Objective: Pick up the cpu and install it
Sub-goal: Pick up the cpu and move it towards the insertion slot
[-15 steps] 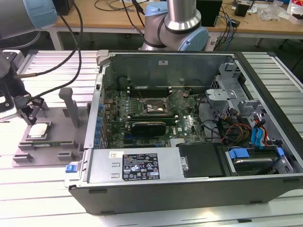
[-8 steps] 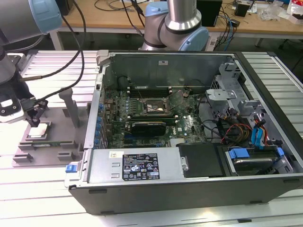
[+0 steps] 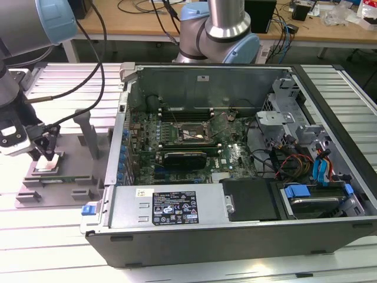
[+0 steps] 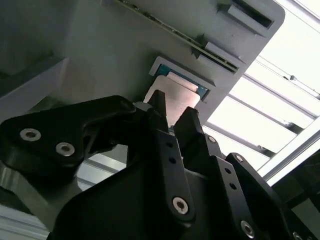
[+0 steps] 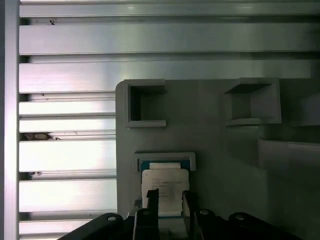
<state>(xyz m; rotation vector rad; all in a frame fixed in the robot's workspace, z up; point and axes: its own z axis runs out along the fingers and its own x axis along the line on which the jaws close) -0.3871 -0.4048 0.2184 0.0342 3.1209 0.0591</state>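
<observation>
1. The open computer case (image 3: pixel 235 236) lies on the slatted metal table (image 3: pixel 53 236), its labelled wall nearest the camera.
2. At the exterior view's left, just beside the case, a grey holder plate (image 3: pixel 35 194) rests on the same table.
3. The cpu (image 3: pixel 47 165) lies flat in a blue-rimmed recess of that plate, silvery side up. It also shows in both wrist views (image 4: pixel 175 90) (image 5: pixel 165 182).
4. The black claw (image 3: pixel 46 154) hangs right over the cpu, its two fingers spread with a gap between them (image 4: pixel 173 107) (image 5: pixel 170 197). Whether the tips touch the chip cannot be told.
5. Farther right, inside the case, the green circuit board (image 3: pixel 235 159) carries a long black card (image 3: pixel 185 157) and, beyond it, the square socket frame (image 3: pixel 189 134).
6. Behind the case stands a grey-and-blue arm joint (image 3: pixel 215 29), with a cable-strewn wooden table (image 3: pixel 147 17) farthest back.
</observation>
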